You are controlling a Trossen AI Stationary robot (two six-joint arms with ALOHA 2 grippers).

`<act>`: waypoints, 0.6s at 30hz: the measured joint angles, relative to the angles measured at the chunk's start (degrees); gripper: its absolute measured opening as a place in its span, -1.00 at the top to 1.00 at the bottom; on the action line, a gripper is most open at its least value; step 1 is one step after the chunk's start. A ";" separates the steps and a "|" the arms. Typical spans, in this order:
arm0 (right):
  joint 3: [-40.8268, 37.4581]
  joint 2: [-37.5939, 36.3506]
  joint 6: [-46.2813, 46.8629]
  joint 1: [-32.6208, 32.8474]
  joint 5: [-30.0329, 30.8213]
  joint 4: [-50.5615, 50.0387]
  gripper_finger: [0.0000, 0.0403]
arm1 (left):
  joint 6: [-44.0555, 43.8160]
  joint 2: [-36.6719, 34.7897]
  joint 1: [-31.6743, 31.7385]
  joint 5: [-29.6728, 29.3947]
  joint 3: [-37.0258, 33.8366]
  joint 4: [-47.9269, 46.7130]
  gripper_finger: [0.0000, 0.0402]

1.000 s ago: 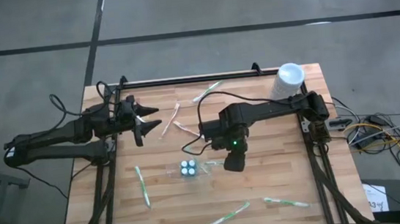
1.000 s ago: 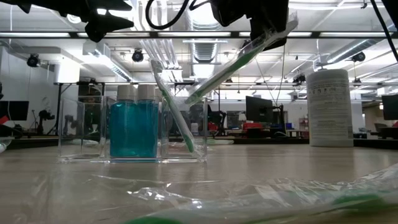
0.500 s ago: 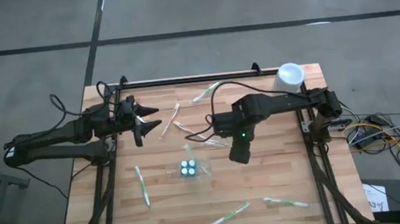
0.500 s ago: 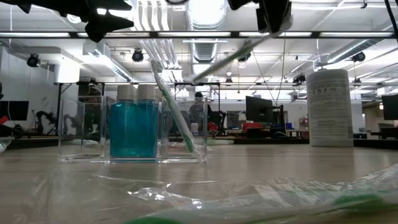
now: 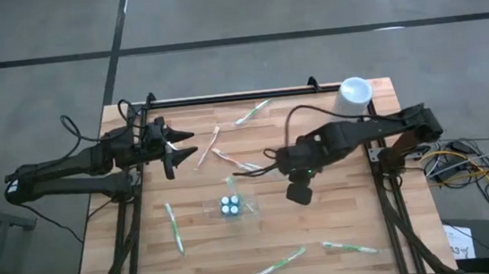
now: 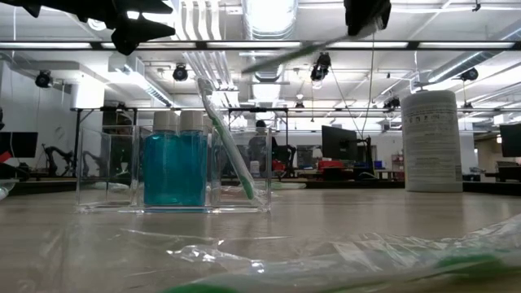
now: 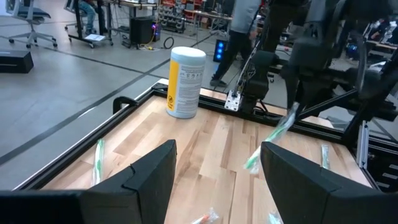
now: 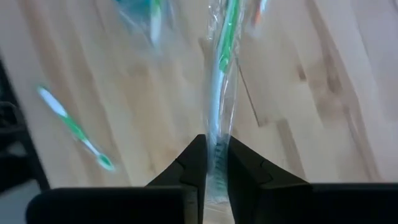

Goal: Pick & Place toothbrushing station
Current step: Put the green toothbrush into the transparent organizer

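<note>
**A:** Where is everything on the table?

**B:** Seen from above, the right gripper point(image 5: 298, 192) hangs over the middle of the wooden table point(image 5: 343, 226), just right of the clear organizer point(image 5: 231, 208). Its fingers point(image 8: 194, 163) are clenched on a wrapped toothbrush point(image 8: 221, 74), green and white in a clear sleeve, which sticks out toward the organizer. From table height the brush point(image 6: 281, 55) shows as a slanted streak high above the organizer point(image 6: 175, 167).

**A:** What does the organizer hold?

**B:** Four blue mouthwash bottles point(image 6: 177, 167) and one toothbrush point(image 6: 226, 142) leaning in the right compartment.

**A:** And the left arm?

**B:** The left gripper point(image 5: 183, 149) waits at the far left of the table, fingers spread and holding nothing.

**A:** What could go wrong?

**B:** My judgement: the brush is held by one end only, and the sleeve looks slippery, so it might slide or swing. It lies nearly flat now; lowered at that slant, the tip could catch the organizer wall, tip it over, or knock the leaning brush.

**A:** Anything unclear?

**B:** The gripper is cut off at the top of the low view. The held brush is blurred, so I cannot tell whether its tip is over a compartment. Spare brushes point(image 5: 174, 226) lie scattered; a white canister point(image 5: 351, 98) stands far right.
</note>
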 joint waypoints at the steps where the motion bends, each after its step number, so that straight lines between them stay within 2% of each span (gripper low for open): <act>1: -1.62 -1.49 0.23 0.01 0.14 2.23 0.84 | -0.02 0.00 -0.02 0.00 0.00 0.00 -0.19; 8: -15.28 -11.27 4.61 0.36 1.20 16.95 0.86 | 0.00 0.00 0.00 -0.22 0.00 0.00 -0.19; 18: -33.84 -20.76 6.38 0.65 0.81 34.09 0.85 | -0.02 -0.02 0.00 -0.18 0.00 0.00 -0.19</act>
